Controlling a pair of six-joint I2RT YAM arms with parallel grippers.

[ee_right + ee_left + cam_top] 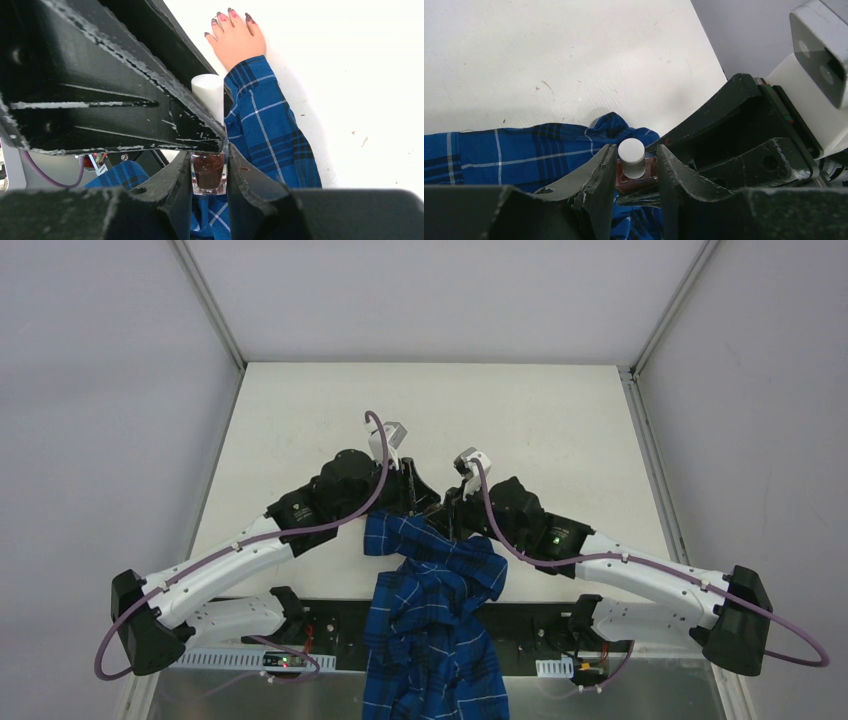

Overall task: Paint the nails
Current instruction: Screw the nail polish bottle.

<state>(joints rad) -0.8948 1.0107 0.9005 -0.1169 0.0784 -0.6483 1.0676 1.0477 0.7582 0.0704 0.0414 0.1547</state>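
Above the sleeve (265,115), right fingers (247,187) clamp the bottle (208,172); left fingers (596,185) narrowly straddle its cap (631,155).

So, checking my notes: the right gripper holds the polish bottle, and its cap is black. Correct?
No, the cap is white, as the right wrist view shows. The right gripper does hold the polish bottle.

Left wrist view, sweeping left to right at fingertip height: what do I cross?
plaid sleeve → one finger of the left gripper → white cap of the polish bottle → the gripper's other finger → right arm → white camera housing, higher up at the right edge.
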